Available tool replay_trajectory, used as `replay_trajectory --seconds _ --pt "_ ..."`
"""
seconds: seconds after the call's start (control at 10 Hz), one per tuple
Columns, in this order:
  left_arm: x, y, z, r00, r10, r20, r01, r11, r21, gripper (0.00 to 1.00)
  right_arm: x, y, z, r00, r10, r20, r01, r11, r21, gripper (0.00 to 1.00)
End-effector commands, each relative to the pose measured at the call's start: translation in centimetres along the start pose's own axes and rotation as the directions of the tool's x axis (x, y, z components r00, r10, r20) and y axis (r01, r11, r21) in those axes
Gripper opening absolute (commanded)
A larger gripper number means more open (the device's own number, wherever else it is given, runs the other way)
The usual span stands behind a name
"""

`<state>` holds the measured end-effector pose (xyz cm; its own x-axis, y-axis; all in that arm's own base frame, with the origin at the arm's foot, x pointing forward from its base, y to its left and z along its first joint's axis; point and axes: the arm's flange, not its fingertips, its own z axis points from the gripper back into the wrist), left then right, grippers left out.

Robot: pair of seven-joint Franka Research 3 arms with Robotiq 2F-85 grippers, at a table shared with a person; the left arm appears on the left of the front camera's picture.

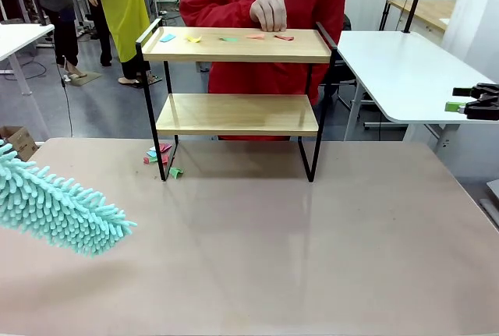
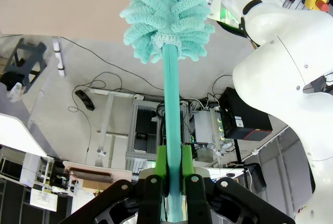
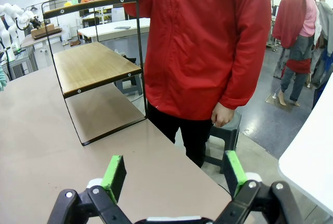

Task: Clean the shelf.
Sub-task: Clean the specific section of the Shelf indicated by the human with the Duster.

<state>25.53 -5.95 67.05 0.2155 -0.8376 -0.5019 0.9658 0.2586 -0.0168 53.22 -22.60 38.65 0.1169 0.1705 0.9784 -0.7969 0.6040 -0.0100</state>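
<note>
The shelf stands far-centre on the worktop, with coloured scraps along its top board and a person's hand resting at that board's far edge. The duster hangs low at the left, well apart from the shelf, its handle pinched in the left claw. The right claw is spread and empty. Sweeping looks not yet begun; next, the duster head must rise to the top board.

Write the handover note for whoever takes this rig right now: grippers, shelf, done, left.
Left gripper: shut on the duster handle, head over the table, near left.
Right gripper: open, holding nothing.
Shelf: at the table's far side; a person's hand rests on its top board.
Done: fallen scraps lie by its left leg.
Left: coloured scraps on the top board to sweep off.
</note>
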Motion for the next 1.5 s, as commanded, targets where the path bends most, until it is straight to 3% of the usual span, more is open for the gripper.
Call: replay_trajectory --seconds 0.0,0.2,0.3,0.5,0.7,0.9,1.3,1.4 --pt "0.0 -0.2 0.0 1.000 0.015 0.009 -0.015 1.000 -0.013 0.13 0.9 0.3 -0.2 1.000 -0.009 -0.012 0.009 1.000 -0.012 1.00" --pt "0.0 0.0 0.0 1.000 0.000 0.000 0.000 1.000 0.000 0.13 0.9 0.3 -0.2 1.000 -0.009 -0.012 0.009 1.000 -0.012 1.00" --pt "0.6 0.6 -0.6 0.991 -0.053 0.123 0.049 0.998 0.037 0.13 0.9 0.3 -0.2 1.000 -0.009 -0.012 0.009 1.000 -0.012 1.00" --pt "1.8 1.9 -2.1 0.930 -0.095 0.356 0.065 0.993 0.096 0.13 0.9 0.3 -0.2 1.000 -0.009 -0.012 0.009 1.000 -0.012 1.00" --pt "3.8 1.9 -2.3 0.808 -0.122 0.577 0.016 0.983 0.185 0.13 0.9 0.3 -0.2 1.000 -0.009 -0.012 0.009 1.000 -0.012 1.00" --pt "5.9 1.7 -1.2 0.681 -0.137 0.719 -0.070 0.966 0.250 0.13 0.9 0.3 -0.2 1.000 -0.009 -0.012 0.009 1.000 -0.012 1.00" --pt "9.5 -0.5 3.4 0.464 -0.096 0.881 -0.286 0.924 0.252 0.13 0.9 0.3 -0.2 1.000 -0.009 -0.012 0.009 1.000 -0.012 1.00" --pt "9.7 -1.0 4.6 0.369 -0.122 0.921 -0.287 0.928 0.238 0.13 0.9 0.3 -0.2 1.000 -0.009 -0.012 0.009 1.000 -0.012 1.00"
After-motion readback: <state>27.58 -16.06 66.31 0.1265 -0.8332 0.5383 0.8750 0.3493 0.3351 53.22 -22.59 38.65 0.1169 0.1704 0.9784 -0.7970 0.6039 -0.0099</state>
